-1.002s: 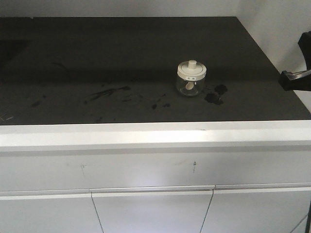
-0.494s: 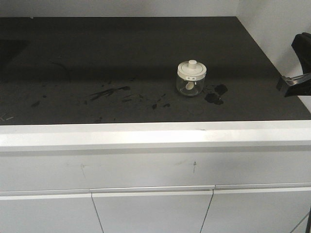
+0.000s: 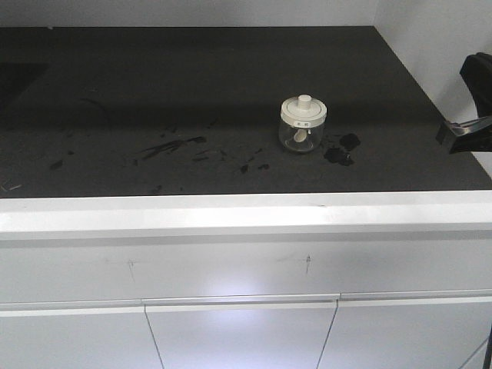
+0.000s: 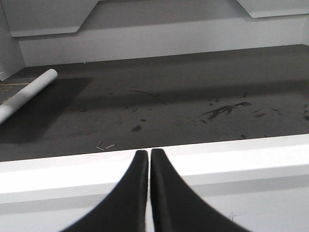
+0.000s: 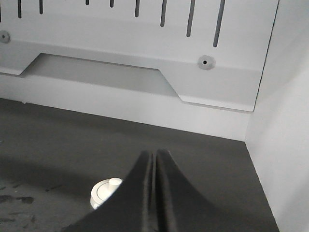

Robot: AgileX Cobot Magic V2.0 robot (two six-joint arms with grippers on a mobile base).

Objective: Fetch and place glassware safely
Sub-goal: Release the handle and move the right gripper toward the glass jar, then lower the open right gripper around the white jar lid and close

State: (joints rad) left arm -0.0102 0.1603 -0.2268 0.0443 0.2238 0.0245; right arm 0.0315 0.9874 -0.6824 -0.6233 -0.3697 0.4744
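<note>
My right pincer [image 5: 154,153]: two black fingers pressed together with only a hairline slit between them, holding nothing. It hangs above the counter and aims at the back corner. The small squat clear glass jar with a round off-white knobbed lid [image 5: 107,192] sits at the lower left of the right wrist view. It is just left of my fingers and partly hidden by them, and they do not touch it. My judgement is that closed fingers suit travelling and must part before they can straddle the jar.

My left pincer [image 4: 145,152]: fingers likewise together and empty, poised over the white front lip of the counter [image 4: 251,159] at lower centre of its view. No jar shows there, so I take this arm as parked out of the way.

In the front view the jar [image 3: 302,123] stands upright right of centre with its lid on. Something pale is inside, and I cannot tell what it is. The dark bulk of my right arm [image 3: 470,129] enters at the right edge, well apart from the jar and roughly level with it.

Surface: a matte black countertop [image 3: 192,77], flat, with dark streaky smears [image 3: 173,144] left of the jar. A dark blotch [image 3: 342,150] lies just beside the jar on the right. The blotch may be wet or slick, so I would not drag the glass through it.

Room: a white slotted back panel [image 5: 145,29] in the upper frame, a plain white side wall [image 5: 289,145] at right, and white cabinet fronts [image 3: 238,330] below the lip. A white tube [image 4: 26,94] lies at the far left of the left wrist view.
</note>
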